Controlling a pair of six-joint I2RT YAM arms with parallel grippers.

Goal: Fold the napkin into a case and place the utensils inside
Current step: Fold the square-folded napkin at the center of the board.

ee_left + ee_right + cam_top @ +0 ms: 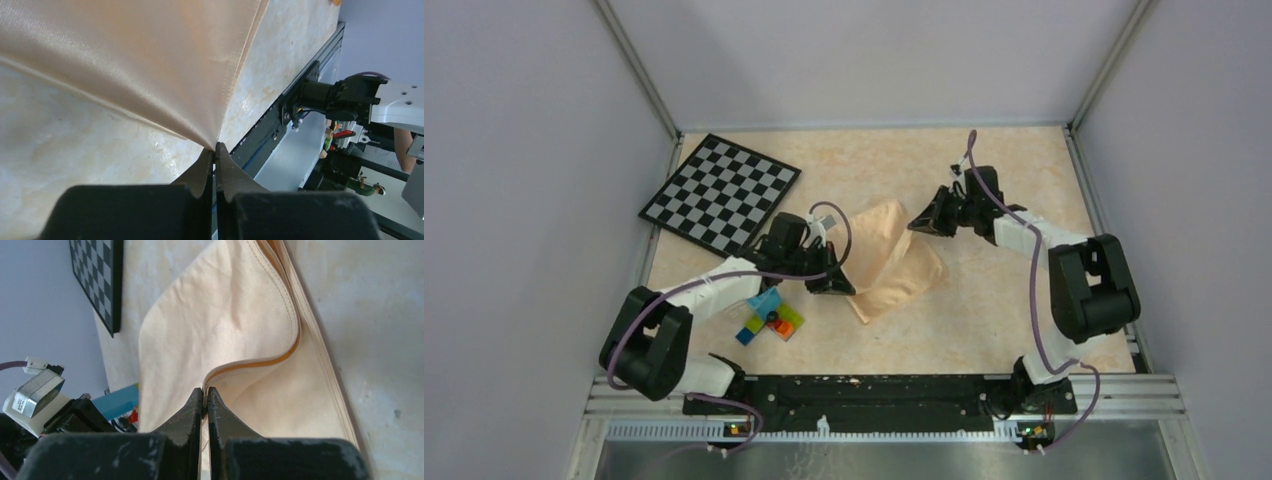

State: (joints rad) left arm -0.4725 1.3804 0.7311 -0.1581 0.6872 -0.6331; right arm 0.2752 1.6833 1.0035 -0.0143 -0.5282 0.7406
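The peach-orange napkin (889, 262) lies partly folded in the middle of the table, held up at two corners. My left gripper (842, 287) is shut on its near-left corner; in the left wrist view the cloth (150, 60) fans out from the closed fingertips (216, 148). My right gripper (916, 226) is shut on the far-right edge; in the right wrist view the hemmed edge (250, 365) runs into the closed fingertips (205, 391), above a lower layer (300, 405). The utensils are not in view.
A black-and-white checkerboard (721, 191) lies at the far left, also in the right wrist view (97, 275). A cluster of coloured toy bricks (769, 318) sits under the left arm. A black rail (864, 392) runs along the near edge.
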